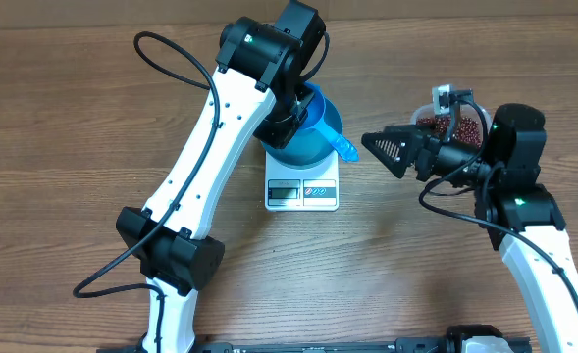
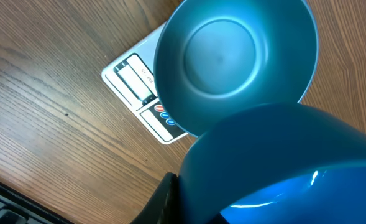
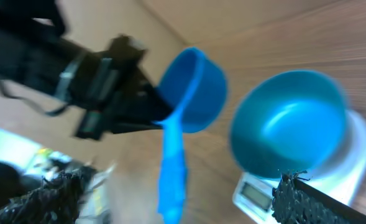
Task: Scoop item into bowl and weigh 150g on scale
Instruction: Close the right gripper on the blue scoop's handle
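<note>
The blue bowl (image 1: 313, 145) stands on the white scale (image 1: 302, 191), and in the left wrist view the bowl (image 2: 232, 56) has nothing in it. My left gripper (image 1: 287, 120) is shut on the cup of a small blue scoop (image 2: 282, 168), holding it over the bowl's rim. The scoop's handle (image 1: 346, 147) sticks out to the right. My right gripper (image 1: 370, 148) is open just off the handle's end. In the right wrist view the handle (image 3: 173, 168) hangs between the two wide-apart fingers (image 3: 301, 199). The red-brown beans (image 1: 453, 126) lie in a clear tub behind the right arm.
The clear tub (image 1: 428, 110) stands at the right rear, close to the right wrist. The scale's display (image 1: 286, 192) faces the front edge. The left arm's white link (image 1: 205, 157) slants across the table left of the scale, with black cables looping beside it.
</note>
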`<state>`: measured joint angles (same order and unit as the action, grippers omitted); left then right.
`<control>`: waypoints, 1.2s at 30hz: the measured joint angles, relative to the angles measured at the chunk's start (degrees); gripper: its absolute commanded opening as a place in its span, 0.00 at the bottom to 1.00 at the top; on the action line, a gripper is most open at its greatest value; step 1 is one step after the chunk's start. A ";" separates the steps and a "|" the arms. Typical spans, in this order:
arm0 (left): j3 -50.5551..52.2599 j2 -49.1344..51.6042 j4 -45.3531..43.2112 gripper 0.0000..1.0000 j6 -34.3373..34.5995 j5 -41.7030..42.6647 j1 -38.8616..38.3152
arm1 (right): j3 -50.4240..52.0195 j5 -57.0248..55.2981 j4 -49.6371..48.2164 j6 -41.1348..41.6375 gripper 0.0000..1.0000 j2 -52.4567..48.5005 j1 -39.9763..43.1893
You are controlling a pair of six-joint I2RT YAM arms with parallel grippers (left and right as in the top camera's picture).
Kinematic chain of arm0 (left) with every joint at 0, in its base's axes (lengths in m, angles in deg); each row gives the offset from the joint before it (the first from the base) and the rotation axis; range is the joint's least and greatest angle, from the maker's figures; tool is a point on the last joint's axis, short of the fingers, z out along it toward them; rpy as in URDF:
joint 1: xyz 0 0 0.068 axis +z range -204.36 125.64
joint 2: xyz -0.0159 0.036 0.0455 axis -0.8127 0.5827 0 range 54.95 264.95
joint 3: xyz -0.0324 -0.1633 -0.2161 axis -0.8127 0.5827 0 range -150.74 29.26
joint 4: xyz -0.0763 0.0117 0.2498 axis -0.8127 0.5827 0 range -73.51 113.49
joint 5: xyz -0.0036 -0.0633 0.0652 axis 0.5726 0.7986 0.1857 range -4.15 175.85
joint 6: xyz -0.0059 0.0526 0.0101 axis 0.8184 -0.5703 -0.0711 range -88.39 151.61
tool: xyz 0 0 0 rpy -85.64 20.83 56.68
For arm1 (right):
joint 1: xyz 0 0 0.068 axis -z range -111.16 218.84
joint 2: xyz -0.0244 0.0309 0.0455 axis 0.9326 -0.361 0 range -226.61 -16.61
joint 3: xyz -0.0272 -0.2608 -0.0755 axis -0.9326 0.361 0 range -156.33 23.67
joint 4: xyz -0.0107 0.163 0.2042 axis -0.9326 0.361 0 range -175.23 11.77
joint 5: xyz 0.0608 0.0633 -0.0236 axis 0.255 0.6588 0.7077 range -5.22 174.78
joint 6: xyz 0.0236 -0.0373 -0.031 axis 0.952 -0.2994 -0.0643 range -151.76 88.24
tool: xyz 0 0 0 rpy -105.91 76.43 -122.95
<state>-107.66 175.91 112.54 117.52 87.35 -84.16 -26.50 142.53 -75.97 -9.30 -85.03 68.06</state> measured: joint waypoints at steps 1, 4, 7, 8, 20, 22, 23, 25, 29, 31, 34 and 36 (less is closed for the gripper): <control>0.00 0.00 0.00 0.08 0.46 0.00 0.00 | 0.00 1.07 -0.87 1.22 1.00 0.00 0.00; -0.02 0.00 -0.02 0.08 2.47 0.00 0.00 | -0.09 3.56 -3.30 5.86 1.00 0.00 0.00; 0.00 0.00 -0.66 0.08 4.76 0.02 0.00 | -0.09 4.15 -4.24 10.08 1.00 0.00 0.00; 0.00 0.00 -1.42 0.07 5.35 0.00 0.00 | -0.09 4.11 -4.28 11.65 1.00 0.00 0.00; 0.00 0.00 -4.48 0.04 7.19 2.71 0.00 | -0.09 -1.53 -3.80 26.23 1.00 0.00 -0.02; 0.00 0.00 -4.81 0.04 7.19 3.30 0.00 | -0.09 -2.93 -2.69 28.59 1.00 0.00 0.00; 0.00 0.00 -5.01 0.04 7.19 3.76 0.00 | -0.09 -3.67 -2.05 29.75 1.00 0.00 -0.02; 0.00 0.00 -5.29 0.04 7.19 4.48 -0.02 | -0.09 -5.01 -1.18 31.82 1.00 0.00 -0.02; 0.00 0.00 -5.46 0.04 7.19 5.31 -0.02 | -0.09 -7.23 -1.07 34.10 1.00 0.00 -1.05; 0.00 0.00 -5.46 0.04 7.19 5.44 -0.07 | -0.09 -8.66 -1.05 34.62 1.00 0.00 -2.49; 0.00 0.00 -5.64 0.04 7.19 5.62 -0.11 | -0.09 -11.32 -1.11 35.17 1.00 0.00 -5.03; 0.00 0.00 -5.64 0.04 7.19 5.64 -0.13 | -0.09 -13.16 -1.09 35.41 1.00 0.00 -6.38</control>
<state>-107.66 175.91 106.90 124.71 92.99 -84.29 -26.59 129.37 -77.07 26.11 -85.03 61.68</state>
